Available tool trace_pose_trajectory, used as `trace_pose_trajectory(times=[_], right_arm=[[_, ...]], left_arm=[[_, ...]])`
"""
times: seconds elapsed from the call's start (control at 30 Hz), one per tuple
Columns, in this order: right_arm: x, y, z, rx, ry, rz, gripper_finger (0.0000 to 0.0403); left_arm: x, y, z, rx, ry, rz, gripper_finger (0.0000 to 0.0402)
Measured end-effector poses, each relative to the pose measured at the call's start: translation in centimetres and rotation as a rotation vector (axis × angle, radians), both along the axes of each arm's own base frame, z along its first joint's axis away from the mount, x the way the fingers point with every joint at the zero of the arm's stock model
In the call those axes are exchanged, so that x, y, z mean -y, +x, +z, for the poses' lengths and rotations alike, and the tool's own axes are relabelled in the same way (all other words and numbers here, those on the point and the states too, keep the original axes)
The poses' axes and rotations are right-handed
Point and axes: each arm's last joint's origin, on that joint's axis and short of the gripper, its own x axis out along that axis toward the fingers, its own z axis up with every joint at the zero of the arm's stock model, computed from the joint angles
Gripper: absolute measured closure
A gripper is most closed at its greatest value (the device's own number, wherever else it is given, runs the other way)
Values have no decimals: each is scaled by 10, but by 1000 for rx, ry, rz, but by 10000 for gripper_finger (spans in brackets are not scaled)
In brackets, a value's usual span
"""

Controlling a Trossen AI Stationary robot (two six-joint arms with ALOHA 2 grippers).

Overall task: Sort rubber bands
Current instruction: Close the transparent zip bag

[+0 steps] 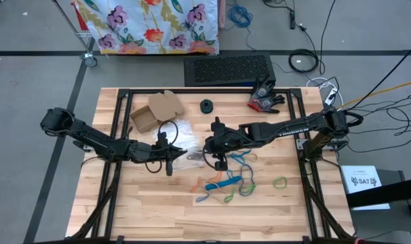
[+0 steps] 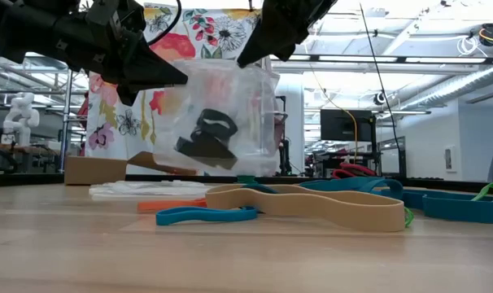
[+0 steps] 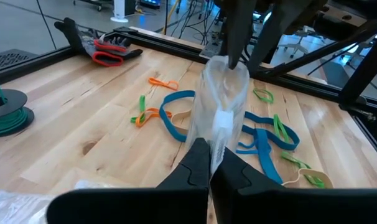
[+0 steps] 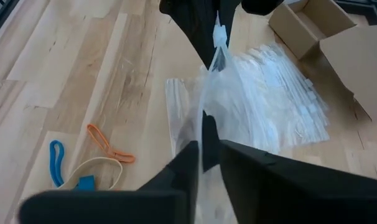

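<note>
A clear plastic bag (image 2: 230, 98) hangs above the table's middle, stretched between my two grippers, with black rubber bands (image 2: 207, 138) lying in its bottom. My left gripper (image 1: 173, 156) is shut on the bag's left side. My right gripper (image 1: 216, 148) is slightly open at its right side. Loose rubber bands lie flat on the wood below and to the right: blue (image 1: 222, 181), green (image 1: 280, 181), orange (image 1: 197, 183) and tan (image 2: 311, 203). My left gripper pinches the bag's upper left edge (image 3: 216, 138) between its two fingers. It comes nearly level from the table's left. The bag is lifted clear of the table and hangs below the fingers. My right gripper has the bag's upper right edge (image 4: 207, 124) between its two fingers, which stand only narrowly apart. It slants down from the table's right. The bag hangs clear below it, its top drawn between the two grippers.
A cardboard box (image 1: 158, 108) and a pile of clear bags (image 1: 182, 129) lie behind my left gripper. A spool of green wire (image 1: 206, 105) and red-and-black gloves (image 1: 265, 98) sit near the far edge. Black frame rails (image 1: 117, 135) run along the table's sides.
</note>
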Motion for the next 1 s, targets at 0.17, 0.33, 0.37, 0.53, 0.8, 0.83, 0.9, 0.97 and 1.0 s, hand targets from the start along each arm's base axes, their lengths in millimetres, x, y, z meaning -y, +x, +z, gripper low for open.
trace_pose_trajectory(times=[0.17,0.33,0.37,0.53,0.8,0.83,0.9,0.97,1.0], right_arm=[[0,3,3,44,-7,3,295],[-1,10,13,173,-21,21,274],[-1,12,15,205,-20,21,273],[-1,22,11,253,-21,26,276],[3,37,-4,241,22,70,277],[3,39,-3,242,18,72,277],[3,41,1,241,11,80,277],[3,41,4,237,2,87,277],[3,41,3,232,2,87,277]], left_arm=[[0,0,0,-1,-4,-15,401],[1,0,0,2,-24,-22,401],[1,0,0,2,-24,-22,401],[1,0,1,8,-29,-23,401],[3,6,9,-3,-32,-35,401],[3,7,11,-12,-28,-35,401],[3,9,12,-46,-15,-35,401],[4,11,15,-61,-11,-35,401],[4,11,15,-63,-10,-35,401]])
